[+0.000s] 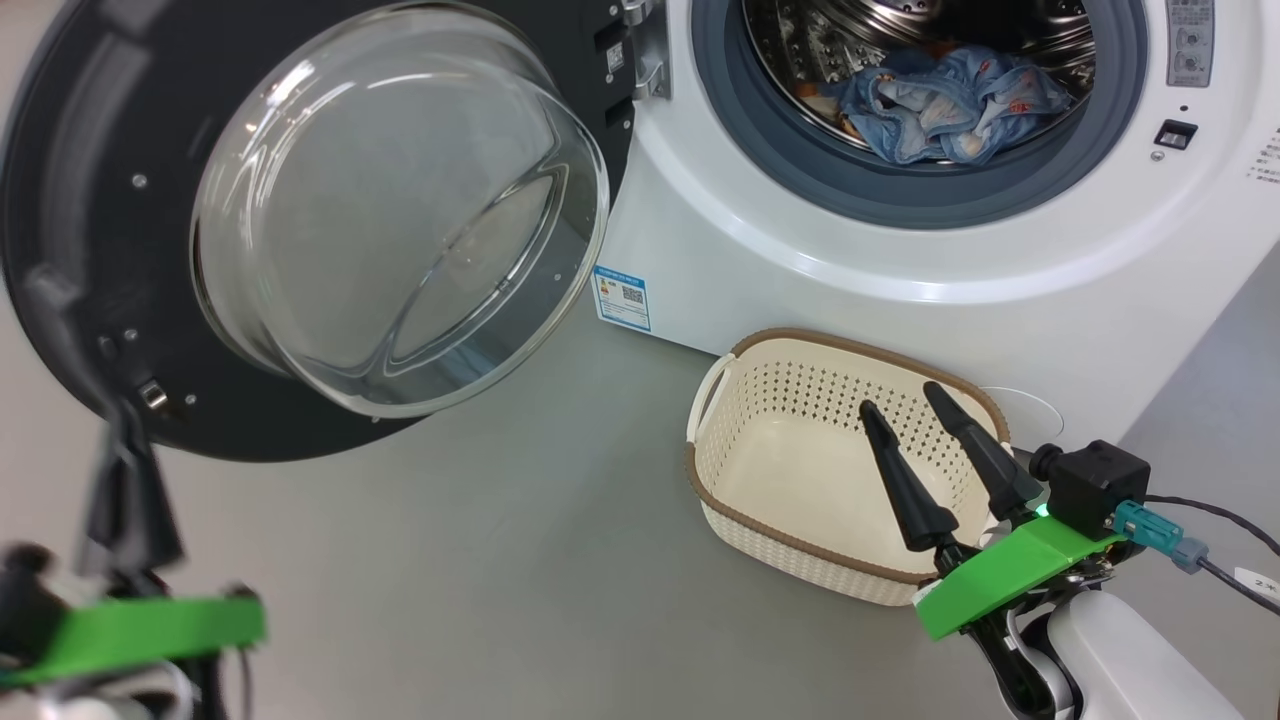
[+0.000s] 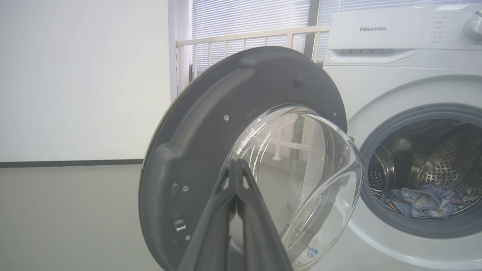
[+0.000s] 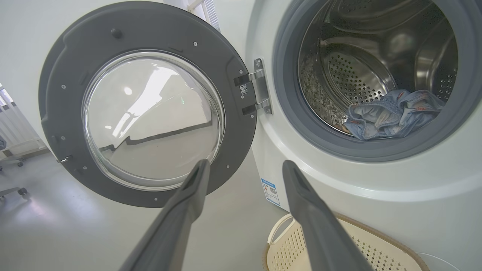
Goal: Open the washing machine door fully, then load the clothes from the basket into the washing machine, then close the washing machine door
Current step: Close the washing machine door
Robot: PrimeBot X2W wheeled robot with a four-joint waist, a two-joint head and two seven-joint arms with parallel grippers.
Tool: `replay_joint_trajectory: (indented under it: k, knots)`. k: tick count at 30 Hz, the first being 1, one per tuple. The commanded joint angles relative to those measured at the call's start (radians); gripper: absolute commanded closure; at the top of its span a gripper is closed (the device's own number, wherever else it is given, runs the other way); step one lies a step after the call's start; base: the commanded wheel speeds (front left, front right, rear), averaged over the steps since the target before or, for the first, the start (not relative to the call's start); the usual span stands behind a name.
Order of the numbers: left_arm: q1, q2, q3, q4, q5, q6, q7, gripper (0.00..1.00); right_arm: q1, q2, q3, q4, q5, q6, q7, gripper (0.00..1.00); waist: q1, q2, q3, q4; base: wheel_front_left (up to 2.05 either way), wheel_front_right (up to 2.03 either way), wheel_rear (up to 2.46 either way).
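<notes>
The washing machine door (image 1: 90,200) stands swung open to the left, its clear glass bowl (image 1: 400,210) bulging toward me. In the drum of the washing machine (image 1: 900,300) lie light blue clothes (image 1: 950,100) with orange-brown prints. The cream basket (image 1: 790,395) sits on the floor before the machine, with nothing in it. My right gripper (image 1: 900,398) hangs open above the basket's right half. My left gripper (image 1: 120,420), blurred at the lower left, is shut and empty just by the door's lower edge; its joined tips (image 2: 235,163) point at the door (image 2: 211,124). I cannot tell whether they touch it.
Grey floor (image 1: 480,560) spreads between door and basket. A blue label (image 1: 622,298) sits low on the machine's front. Behind the door stand a white railing (image 2: 244,37) and window blinds. The door hinge (image 3: 260,86) is at the mouth's left side.
</notes>
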Motion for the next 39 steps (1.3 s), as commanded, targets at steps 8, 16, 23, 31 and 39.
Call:
replay_joint_trajectory:
  k: [8,16,23,31,39]
  knots:
    - [-0.225,0.097,0.135,-0.188,-0.179,-0.042,0.094,1.00,-0.005,-0.020,0.017,-0.024,-0.008,0.004,-0.008,0.00,0.0000,0.0000,0.017,-0.018,0.00,0.00,0.00]
    - [-0.383,0.174,0.260,-0.136,-0.344,-0.044,0.171,1.00,-0.025,-0.037,0.029,-0.024,-0.010,0.004,-0.008,0.00,0.0000,0.0000,0.045,-0.052,0.00,0.00,0.00]
    - [-0.526,0.232,0.433,0.163,-0.631,-0.037,0.312,1.00,-0.042,-0.061,0.037,-0.022,-0.009,0.004,-0.008,0.00,0.0000,0.0000,0.079,-0.092,0.00,0.00,0.00]
    - [-0.675,0.347,0.574,0.571,-0.842,-0.039,0.437,1.00,-0.058,-0.103,0.053,-0.025,-0.012,0.004,-0.008,0.00,0.0000,0.0000,0.112,-0.135,0.00,0.00,0.00]
    - [-0.738,0.427,0.621,0.776,-0.902,-0.041,0.491,1.00,-0.063,-0.133,0.056,-0.035,-0.008,0.004,-0.005,0.00,0.0000,0.0000,0.142,-0.170,0.00,0.00,0.00]
